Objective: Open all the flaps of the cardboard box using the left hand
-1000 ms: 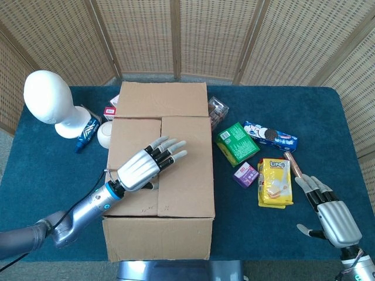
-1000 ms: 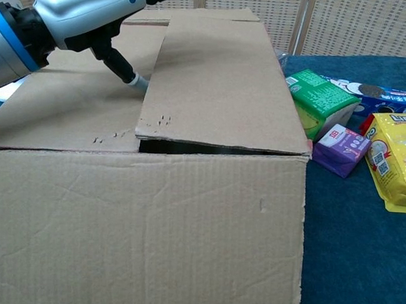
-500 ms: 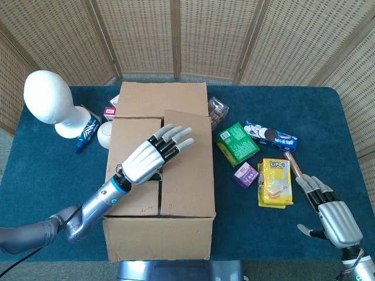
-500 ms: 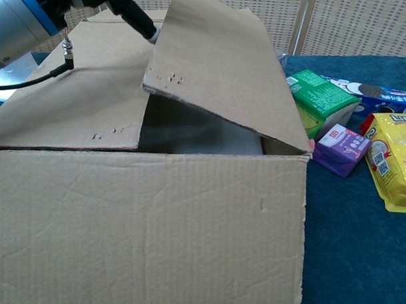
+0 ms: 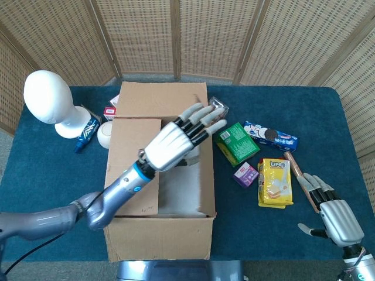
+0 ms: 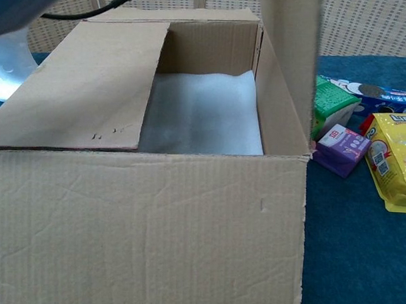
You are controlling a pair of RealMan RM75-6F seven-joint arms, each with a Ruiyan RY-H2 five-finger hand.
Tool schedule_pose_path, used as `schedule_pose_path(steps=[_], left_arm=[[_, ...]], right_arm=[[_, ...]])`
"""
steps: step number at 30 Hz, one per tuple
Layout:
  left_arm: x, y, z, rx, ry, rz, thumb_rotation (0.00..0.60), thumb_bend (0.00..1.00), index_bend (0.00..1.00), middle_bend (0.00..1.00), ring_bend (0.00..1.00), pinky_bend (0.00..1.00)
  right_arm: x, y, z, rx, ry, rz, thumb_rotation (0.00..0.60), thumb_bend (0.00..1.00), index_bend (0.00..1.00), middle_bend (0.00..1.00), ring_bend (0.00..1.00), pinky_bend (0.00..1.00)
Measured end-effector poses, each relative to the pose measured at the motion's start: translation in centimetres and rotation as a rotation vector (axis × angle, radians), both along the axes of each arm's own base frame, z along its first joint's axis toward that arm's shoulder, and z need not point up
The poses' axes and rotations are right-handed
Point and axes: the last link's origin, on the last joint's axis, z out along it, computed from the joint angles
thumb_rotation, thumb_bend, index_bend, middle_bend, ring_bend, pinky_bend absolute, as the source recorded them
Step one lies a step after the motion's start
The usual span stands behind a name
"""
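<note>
Left hand (image 5: 176, 142) reaches from the lower left over the middle of the box (image 5: 158, 234), palm down, fingers spread and straight, holding nothing. One right flap (image 6: 290, 55) stands upright beside it; one left flap (image 6: 82, 84) lies flat and closed. White padding (image 6: 204, 112) shows inside. Right hand (image 5: 334, 216) rests open on the blue table (image 5: 328, 123), fingers apart. One white mannequin head (image 5: 50, 99) stands at far left.
</note>
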Motion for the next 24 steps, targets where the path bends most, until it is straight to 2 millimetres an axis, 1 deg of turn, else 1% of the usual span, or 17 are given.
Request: schedule_pose_path(steps=[2, 3, 6, 9, 11, 13, 15, 18, 20, 24], left_arm=[[1.8, 0.1, -0.4, 0.005, -0.005, -0.011, 0.600, 0.10, 0.00, 0.00, 0.00, 0.10], [2.9, 0.1, -0.7, 0.004, -0.009, -0.017, 0.600, 0.10, 0.00, 0.00, 0.00, 0.10], [5.5, 0.1, -1.9, -0.009, -0.015, -0.023, 0.600, 0.10, 0.00, 0.00, 0.00, 0.10], [7.1, 0.1, -3.4, -0.024, -0.008, -0.010, 0.600, 0.10, 0.00, 0.00, 0.00, 0.10], [7.7, 0.0, -4.4, -0.040, -0.002, 0.005, 0.600, 0.10, 0.00, 0.00, 0.00, 0.10], [8.0, 0.1, -5.3, -0.048, 0.015, 0.020, 0.600, 0.10, 0.00, 0.00, 0.00, 0.10], [7.9, 0.1, -5.8, -0.062, 0.027, 0.037, 0.600, 0.10, 0.00, 0.00, 0.00, 0.10], [7.4, 0.1, -6.2, -0.079, 0.038, 0.060, 0.600, 0.10, 0.00, 0.00, 0.00, 0.09], [7.1, 0.1, -6.1, -0.090, 0.042, 0.065, 0.600, 0.10, 0.00, 0.00, 0.00, 0.09], [5.8, 0.1, -5.1, -0.115, 0.076, 0.080, 0.600, 0.10, 0.00, 0.00, 0.00, 0.10]], right_arm=[[-0.1, -0.1, 0.1, 0.001, -0.003, -0.004, 0.600, 0.00, 0.00, 0.00, 0.00, 0.17], [-0.1, -0.1, 0.1, 0.003, -0.005, -0.005, 0.600, 0.00, 0.00, 0.00, 0.00, 0.17], [-0.2, -0.2, 0.2, 0.009, -0.008, -0.008, 0.600, 0.00, 0.00, 0.00, 0.00, 0.17], [-0.2, -0.2, 0.1, 0.015, -0.008, -0.007, 0.600, 0.00, 0.00, 0.00, 0.00, 0.17], [-0.3, -0.2, 0.1, 0.018, -0.007, -0.007, 0.600, 0.00, 0.00, 0.00, 0.00, 0.18], [-0.3, -0.1, 0.1, 0.021, -0.007, -0.006, 0.600, 0.00, 0.00, 0.00, 0.00, 0.18], [-0.2, -0.1, 0.0, 0.024, -0.007, -0.004, 0.600, 0.00, 0.00, 0.00, 0.00, 0.18], [-0.2, 0.0, -0.1, 0.028, -0.006, 0.001, 0.600, 0.00, 0.00, 0.00, 0.00, 0.18], [-0.1, 0.1, -0.1, 0.029, -0.008, 0.004, 0.600, 0.00, 0.00, 0.00, 0.00, 0.18], [0.0, 0.1, -0.2, 0.031, -0.002, 0.007, 0.600, 0.00, 0.00, 0.00, 0.00, 0.18]])
